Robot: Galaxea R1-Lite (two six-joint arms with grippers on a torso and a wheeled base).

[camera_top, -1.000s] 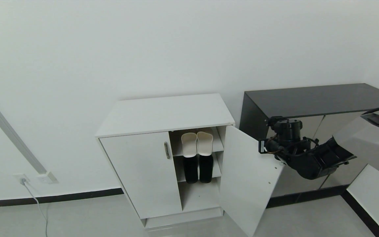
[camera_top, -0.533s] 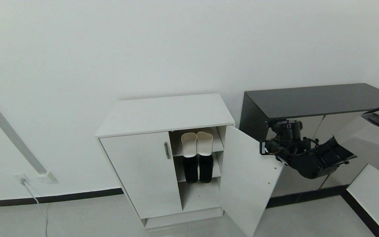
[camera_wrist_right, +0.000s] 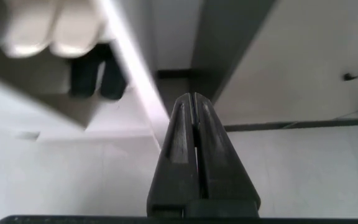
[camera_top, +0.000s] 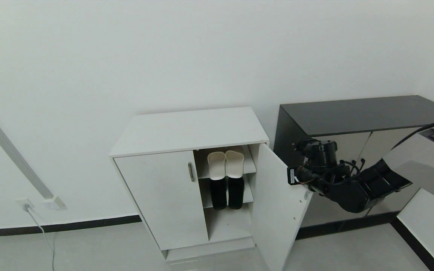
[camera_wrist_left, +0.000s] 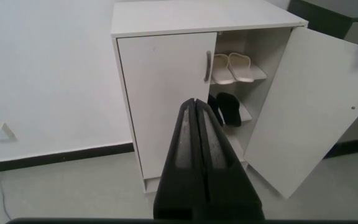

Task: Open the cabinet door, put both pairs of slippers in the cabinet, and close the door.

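Note:
The white cabinet [camera_top: 187, 130] has its left door shut and its right door [camera_top: 277, 203] standing partly open. A cream pair of slippers [camera_top: 225, 164] rests on the upper shelf and a black pair [camera_top: 227, 192] on the middle shelf. My right gripper [camera_top: 294, 176] is shut and lies against the outer face of the open door near its free edge. In the right wrist view the gripper [camera_wrist_right: 194, 95] points along the door edge [camera_wrist_right: 135, 81]. My left gripper [camera_wrist_left: 194, 101] is shut on nothing and held back from the cabinet front [camera_wrist_left: 166, 93].
A black sideboard [camera_top: 352, 113] with mirrored fronts stands right of the cabinet, close behind the right arm. A wall socket with a cable [camera_top: 26, 206] is low on the left. A white panel [camera_top: 431, 226] lies at the lower right. Bare floor lies before the cabinet.
The right gripper has moved left and the open door has swung with it, part of the way towards the cabinet. The slippers have not moved.

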